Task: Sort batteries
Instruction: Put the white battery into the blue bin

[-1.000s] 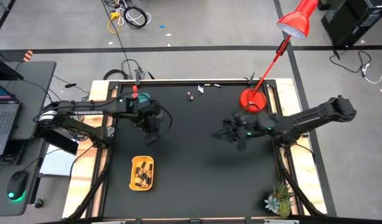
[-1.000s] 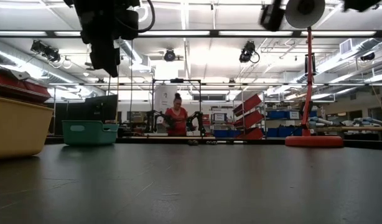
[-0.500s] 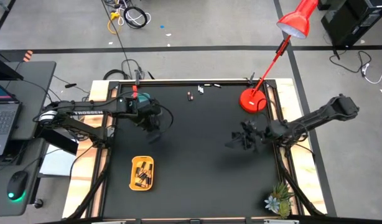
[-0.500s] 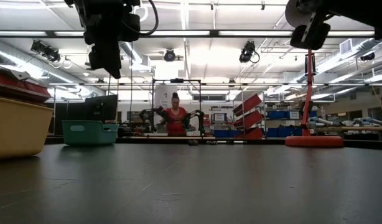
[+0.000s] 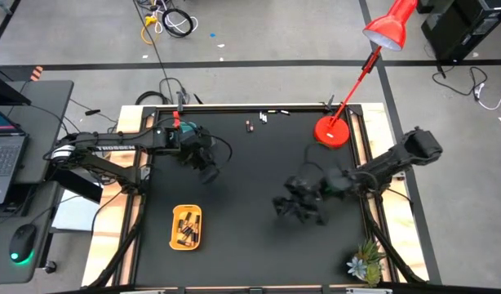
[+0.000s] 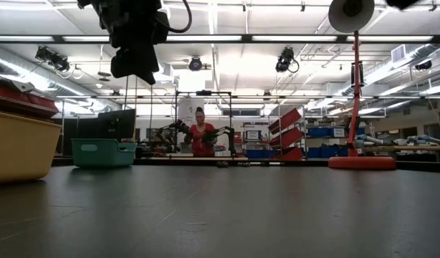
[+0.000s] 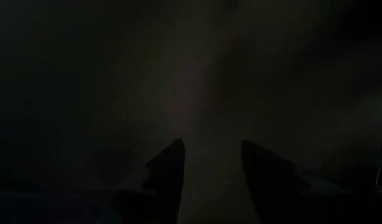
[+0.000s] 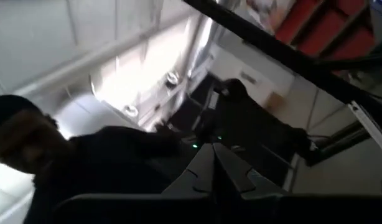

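**Both arms up, nothing held**

Left gripper [image 5: 208,170] hovers over the matte black table [image 5: 250,253], dark fingers [image 7: 169,168] apart, empty. Right gripper [image 5: 293,206] mid-table, jaws together. Batteries [image 5: 186,228], thin cylinders, lie in the yellow rectangular tray [image 5: 174,236]; a few loose batteries [image 5: 256,122] near the far edge. Teal tray [image 6: 103,153] beside the left arm.
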Controlling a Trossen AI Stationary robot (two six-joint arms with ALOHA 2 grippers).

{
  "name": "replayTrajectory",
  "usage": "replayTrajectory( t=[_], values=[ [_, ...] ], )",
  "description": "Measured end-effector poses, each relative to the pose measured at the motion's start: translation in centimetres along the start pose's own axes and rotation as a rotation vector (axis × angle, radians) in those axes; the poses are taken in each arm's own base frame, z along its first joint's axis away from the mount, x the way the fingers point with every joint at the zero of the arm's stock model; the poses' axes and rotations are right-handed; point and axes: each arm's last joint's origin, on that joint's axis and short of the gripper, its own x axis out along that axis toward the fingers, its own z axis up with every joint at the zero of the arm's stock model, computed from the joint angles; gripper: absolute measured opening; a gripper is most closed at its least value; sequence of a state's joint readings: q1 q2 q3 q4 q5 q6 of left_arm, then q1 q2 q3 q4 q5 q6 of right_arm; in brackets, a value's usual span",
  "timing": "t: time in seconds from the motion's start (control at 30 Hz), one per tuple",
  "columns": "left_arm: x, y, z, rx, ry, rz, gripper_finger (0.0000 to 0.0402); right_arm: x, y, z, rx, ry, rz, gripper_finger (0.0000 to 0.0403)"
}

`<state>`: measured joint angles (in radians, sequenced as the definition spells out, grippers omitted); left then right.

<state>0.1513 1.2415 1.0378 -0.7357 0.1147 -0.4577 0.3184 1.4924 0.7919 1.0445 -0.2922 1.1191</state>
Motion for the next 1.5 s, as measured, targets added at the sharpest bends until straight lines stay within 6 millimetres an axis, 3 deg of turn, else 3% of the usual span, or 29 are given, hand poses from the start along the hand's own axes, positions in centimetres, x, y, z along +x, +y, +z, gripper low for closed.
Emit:
replayTrajectory(
  t=[0.23, 0.37, 0.5, 0.77, 0.93, 1.07, 1.27, 1.5],
  values=[
    [0.0, 0.1, 0.1, -0.023, -0.026, 0.051, 0.0167, 4.1, -1.3, 6.2, -0.113, 0.164, -0.117, 0.0007],
    [-0.1, 0.3, 0.0, -0.026, -0.025, 0.075, 0.0167, 4.4, -1.2, 10.1, -0.216, 0.169, -0.232, 0.0007],
    [-0.9, 0.4, -0.4, -0.024, -0.055, 0.087, 0.0166, 4.2, -1.0, 12.5, -0.249, 0.199, -0.28, 0.0007],
    [-5.1, 3.2, -1.3, -0.031, -0.233, 0.2, 0.0112, 4.3, -1.8, 13.2, -0.308, 0.137, -0.337, 0.0007],
    [-6.5, 4.6, -2.4, -0.036, -0.218, 0.319, 0.0081, 2.7, -3.0, 14.6, -0.317, 0.127, -0.452, 0.0007],
    [-6.8, 5.1, -2.7, -0.05, -0.203, 0.38, 0.0072, 1.0, -5.1, 16.2, -0.309, 0.135, -0.542, 0.0007],
    [-7.3, 5.2, -3.1, -0.047, -0.21, 0.392, 0.007, -0.9, -9.7, 18.2, -0.25, 0.162, -0.519, 0.0007],
    [-9.7, 5.6, -5.0, -0.097, -0.235, 0.405, 0.0069, -0.8, -12.4, 19.2, -0.184, 0.136, -0.388, 0.0007]
  ],
)
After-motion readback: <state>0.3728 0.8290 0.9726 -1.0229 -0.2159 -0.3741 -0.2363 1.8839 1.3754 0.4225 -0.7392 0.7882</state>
